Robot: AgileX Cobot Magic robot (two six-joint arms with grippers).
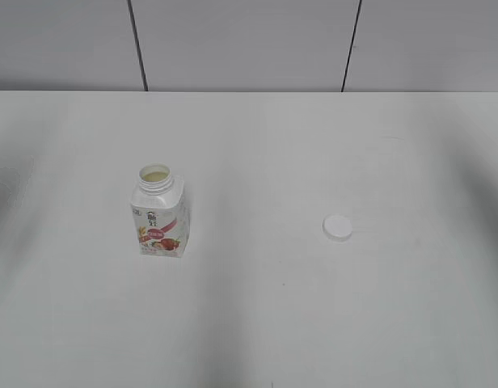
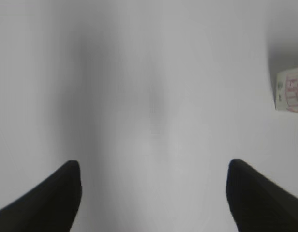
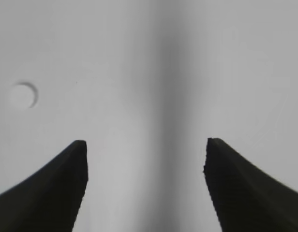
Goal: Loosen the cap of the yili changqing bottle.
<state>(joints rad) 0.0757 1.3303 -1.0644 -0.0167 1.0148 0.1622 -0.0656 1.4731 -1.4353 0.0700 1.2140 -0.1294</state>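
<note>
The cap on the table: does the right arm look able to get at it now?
Probably yes. The cap lies alone on the bare table, off the bottle, and the right end effector is open and holds nothing.

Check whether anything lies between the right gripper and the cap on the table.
Nothing visible does. In the right wrist view the right gripper is open over bare table, with the cap lying loose at upper left, well apart from the open bottle.
</note>
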